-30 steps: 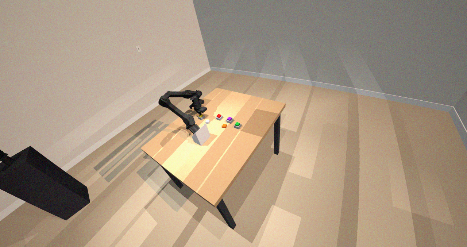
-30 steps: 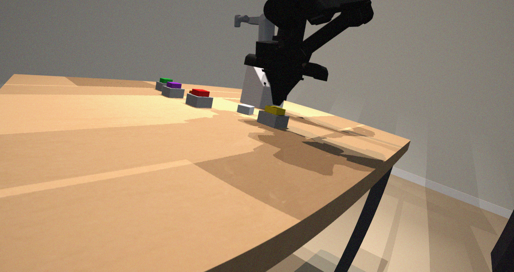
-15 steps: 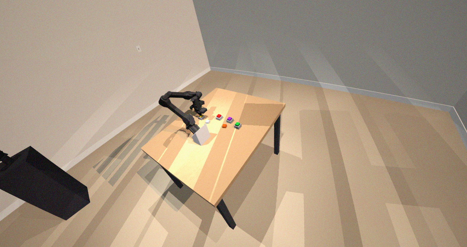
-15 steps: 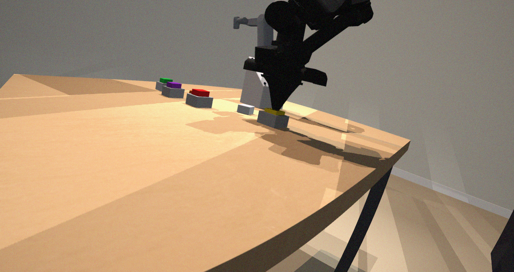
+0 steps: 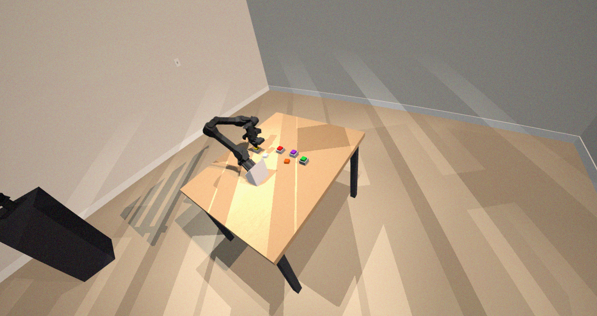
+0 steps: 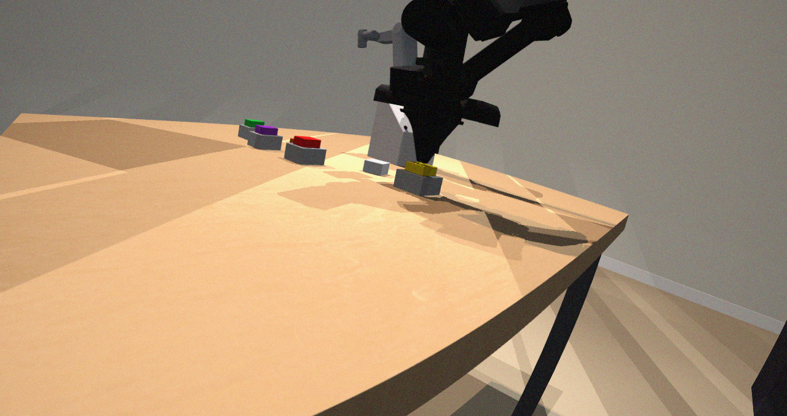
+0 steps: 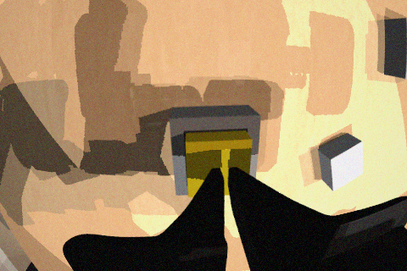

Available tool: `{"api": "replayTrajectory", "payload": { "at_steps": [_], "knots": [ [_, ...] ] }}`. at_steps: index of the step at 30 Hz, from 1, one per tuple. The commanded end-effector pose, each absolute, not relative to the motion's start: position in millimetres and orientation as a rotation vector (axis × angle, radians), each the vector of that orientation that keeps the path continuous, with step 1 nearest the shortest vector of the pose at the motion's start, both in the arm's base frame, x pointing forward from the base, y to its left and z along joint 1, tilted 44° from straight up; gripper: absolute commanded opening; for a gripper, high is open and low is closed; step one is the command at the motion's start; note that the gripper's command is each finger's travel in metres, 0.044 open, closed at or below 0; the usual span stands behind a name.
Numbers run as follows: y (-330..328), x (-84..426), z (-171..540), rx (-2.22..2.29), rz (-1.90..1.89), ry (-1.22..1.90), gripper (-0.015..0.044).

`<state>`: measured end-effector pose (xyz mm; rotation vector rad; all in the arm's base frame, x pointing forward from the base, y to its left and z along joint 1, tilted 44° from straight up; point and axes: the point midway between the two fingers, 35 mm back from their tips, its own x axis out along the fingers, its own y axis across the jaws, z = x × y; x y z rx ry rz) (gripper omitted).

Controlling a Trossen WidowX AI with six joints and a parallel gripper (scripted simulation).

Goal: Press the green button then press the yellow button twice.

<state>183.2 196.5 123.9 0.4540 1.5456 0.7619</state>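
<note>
I have a wooden table (image 5: 292,214) on dark legs in the corner of a room with a striped plank floor, and I take the yellow button (image 6: 420,168) as my landmark. It sits on a grey base near the table's edge, at the end of a row of buttons. My gripper (image 7: 223,175) hangs point-down directly above it, fingers pressed together with only a sliver between them and nothing held; from the exterior view the tips reach the yellow cap's top edge, though I cannot tell whether they touch it. Just beside the yellow button lies a small white block (image 6: 376,166). Beyond that block the row runs on: the red button (image 6: 306,141), then the purple button (image 6: 266,130), and the green button (image 6: 253,122) farthest from my landmark. An orange block (image 5: 286,160) lies near the purple button, off the row.
</note>
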Motion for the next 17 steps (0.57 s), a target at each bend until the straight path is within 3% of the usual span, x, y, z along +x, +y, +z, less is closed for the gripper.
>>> {"api": "replayTrajectory", "payload": {
  "at_steps": [1,4,16,17],
  "knots": [
    [181.8,187.4,141.4,0.458,0.765,1.535,0.0020],
    [181.8,187.4,141.4,0.458,0.765,1.535,0.0020],
    [145.9,215.4,187.7,0.455,0.763,1.536,0.0335],
    [145.9,215.4,187.7,0.455,0.763,1.536,0.0335]
  ]
}}
